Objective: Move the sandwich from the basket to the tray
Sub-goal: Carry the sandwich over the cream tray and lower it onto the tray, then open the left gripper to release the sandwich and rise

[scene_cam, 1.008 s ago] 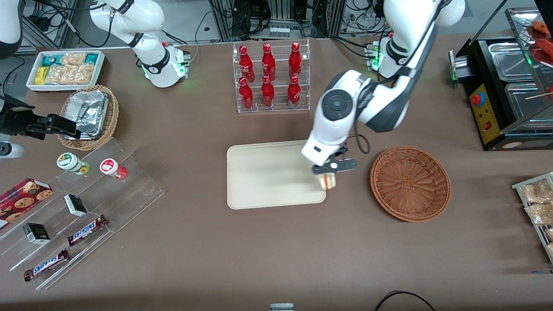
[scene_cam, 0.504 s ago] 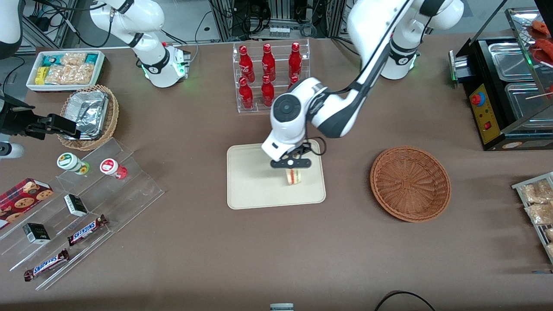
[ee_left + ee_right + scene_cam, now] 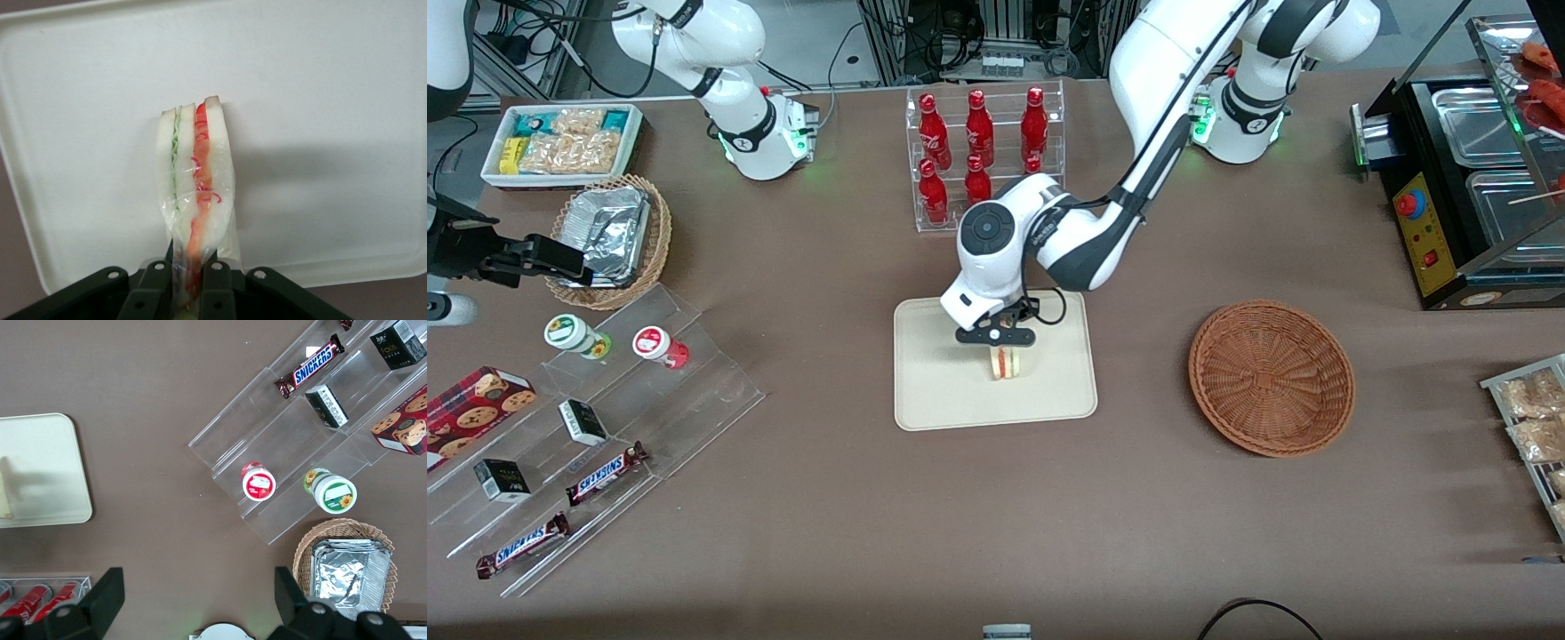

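Fingers (image 3: pixel 155 288) pinch sandwich (image 3: pixel 195 173) above tray (image 3: pixel 320 87).

Sandwich (image 3: pixel 1005 364) upright over tray (image 3: pixel 934 391) (claw-held) (image 3: pixel 997 337), basket (image 3: pixel 1272 378) empty

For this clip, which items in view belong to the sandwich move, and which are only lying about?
Job:
- sandwich, pinched between the gripper fingers, over the tray
- tray
- basket, nothing in it, toward the working arm's end

Lying about:
- rack of red bottles
- foil container in a tan basket
- two chocolate bars on the clear stand
- white bin of snacks
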You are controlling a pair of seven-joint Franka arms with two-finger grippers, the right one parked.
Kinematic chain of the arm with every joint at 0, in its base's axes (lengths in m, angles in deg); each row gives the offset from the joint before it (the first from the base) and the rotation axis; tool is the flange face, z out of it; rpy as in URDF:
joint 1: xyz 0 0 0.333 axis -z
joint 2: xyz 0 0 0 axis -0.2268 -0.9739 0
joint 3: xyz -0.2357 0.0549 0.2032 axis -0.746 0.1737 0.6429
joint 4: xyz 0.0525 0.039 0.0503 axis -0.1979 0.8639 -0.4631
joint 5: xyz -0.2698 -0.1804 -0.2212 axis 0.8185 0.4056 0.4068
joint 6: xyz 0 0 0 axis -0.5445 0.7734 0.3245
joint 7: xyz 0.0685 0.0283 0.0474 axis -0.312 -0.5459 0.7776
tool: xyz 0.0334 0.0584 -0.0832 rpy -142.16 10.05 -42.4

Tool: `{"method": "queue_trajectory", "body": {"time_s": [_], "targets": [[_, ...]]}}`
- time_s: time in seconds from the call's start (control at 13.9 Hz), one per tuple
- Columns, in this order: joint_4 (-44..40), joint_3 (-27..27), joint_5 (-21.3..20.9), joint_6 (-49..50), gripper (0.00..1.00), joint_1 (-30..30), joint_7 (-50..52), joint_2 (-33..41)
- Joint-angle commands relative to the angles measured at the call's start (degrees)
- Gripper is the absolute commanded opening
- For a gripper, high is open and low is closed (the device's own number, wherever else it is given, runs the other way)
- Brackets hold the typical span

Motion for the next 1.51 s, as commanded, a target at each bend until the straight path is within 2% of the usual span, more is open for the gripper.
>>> {"method": "queue_trajectory", "body": {"time_s": [0.0, 0.14, 0.22, 0.29, 0.36, 0.65, 0.94, 1.15, 1.44], "targets": [[-1.5, 0.9, -0.8, -1.1, 0.09, 1.4, 1.8, -2.1], [-1.5, 0.9, -0.8, -1.1, 0.1, 1.5, 1.4, -2.3], [-1.4, 0.9, -0.8, -1.1, 0.26, 1.5, 1.3, -2.3], [-1.3, 0.9, -0.9, -1.0, 0.67, 1.5, 1.1, -2.3], [-1.4, 0.9, -1.0, -0.9, 0.98, 1.5, 1.0, -2.2], [-1.7, 1.0, -1.0, 1.1, 0.99, 1.4, 1.5, -0.6], [-1.7, 1.5, -0.9, 5.9, 0.99, 0.5, 1.9, 5.0], [-1.3, 1.9, -0.9, 12.5, 0.99, -2.7, 2.0, 11.7], [-1.0, 1.8, -0.6, 23.0, 0.99, -10.2, -2.6, 20.8]]}}
